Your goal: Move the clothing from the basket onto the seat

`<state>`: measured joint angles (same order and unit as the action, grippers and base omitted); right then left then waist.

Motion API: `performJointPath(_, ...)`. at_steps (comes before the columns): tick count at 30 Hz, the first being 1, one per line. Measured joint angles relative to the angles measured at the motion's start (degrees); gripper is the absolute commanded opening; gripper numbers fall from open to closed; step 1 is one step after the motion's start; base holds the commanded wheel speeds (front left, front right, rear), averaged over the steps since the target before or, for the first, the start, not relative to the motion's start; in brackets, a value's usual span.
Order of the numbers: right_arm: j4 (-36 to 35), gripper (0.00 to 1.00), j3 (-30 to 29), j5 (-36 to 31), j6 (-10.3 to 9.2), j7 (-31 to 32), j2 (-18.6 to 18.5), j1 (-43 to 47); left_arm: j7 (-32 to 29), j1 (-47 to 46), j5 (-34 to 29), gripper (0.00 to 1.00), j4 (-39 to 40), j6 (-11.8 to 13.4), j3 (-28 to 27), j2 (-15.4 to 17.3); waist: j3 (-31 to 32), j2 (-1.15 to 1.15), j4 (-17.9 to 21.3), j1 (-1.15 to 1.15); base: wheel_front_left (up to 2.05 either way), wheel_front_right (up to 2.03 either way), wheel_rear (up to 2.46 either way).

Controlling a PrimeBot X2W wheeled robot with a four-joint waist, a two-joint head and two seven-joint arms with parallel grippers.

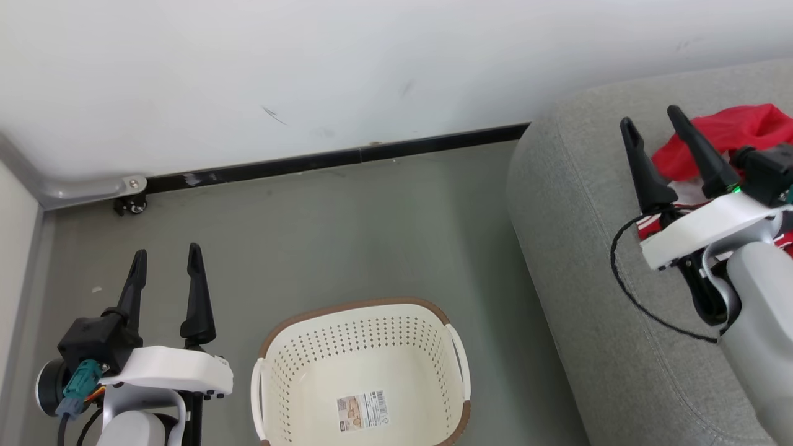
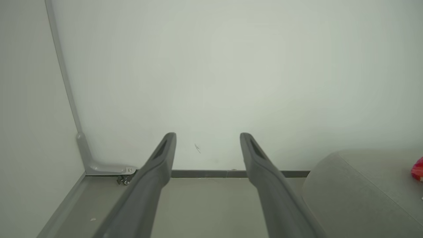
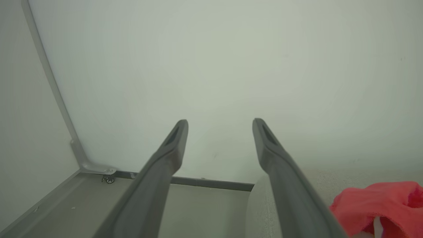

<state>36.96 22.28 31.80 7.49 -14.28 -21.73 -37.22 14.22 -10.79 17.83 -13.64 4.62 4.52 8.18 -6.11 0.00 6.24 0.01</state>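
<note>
The red clothing with white stripe trim lies in a heap on the grey seat at the right; it also shows as red cloth and as a red scrap. The cream basket stands on the floor at the bottom middle, holding nothing but the label sticker on its bottom. My right gripper hangs open over the seat, just left of the clothing, with nothing between its fingers. My left gripper stands open above the floor, left of the basket, holding nothing.
A white wall with a dark skirting strip closes the back. A grey frame with a small caster sits in the left corner. The grey floor lies between the wall, basket and seat. A black cable loops from the right wrist.
</note>
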Motion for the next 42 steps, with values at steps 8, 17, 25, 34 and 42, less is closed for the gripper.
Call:
performJointPath(8, -2.01, 1.00, -2.75, -2.03, 0.00, 0.00, 2.81, 5.55, 0.00, 1.80, -0.46, 1.00, 0.46, 0.01, 0.04, -1.51, 2.76, 0.00, -2.16, 0.00, 0.00, 0.00, 0.00)
performJointPath(17, -3.90, 1.00, -3.75, -5.88, 0.00, 0.00, 6.37, 12.37, 0.00, 3.93, -1.62, 1.00, 0.46, 0.00, 0.49, -2.59, 5.47, 0.00, -4.29, 0.00, 0.00, 0.00, 0.00)
performJointPath(25, -5.08, 1.00, -5.61, -8.70, 0.00, 0.00, 9.35, 18.55, 0.00, 5.96, -2.46, 1.00, -0.02, -0.09, 1.96, -2.97, 7.44, 0.00, -5.47, 0.00, 0.00, 0.00, 0.00)
performJointPath(34, -5.46, 1.00, -9.36, -11.57, 0.00, 0.00, 11.65, 24.01, 0.00, 7.27, -3.45, 1.00, -1.01, -0.13, 2.89, -3.08, 8.50, 0.00, -5.67, 0.00, 0.00, 0.00, 0.00)
performJointPath(42, -7.11, 1.00, -12.22, -14.38, 0.00, 0.00, 13.73, 27.05, 0.00, 7.56, -3.60, 1.00, -0.99, -0.16, 3.08, -3.20, 8.32, 0.00, -5.17, 0.00, 0.00, 0.00, 0.00)
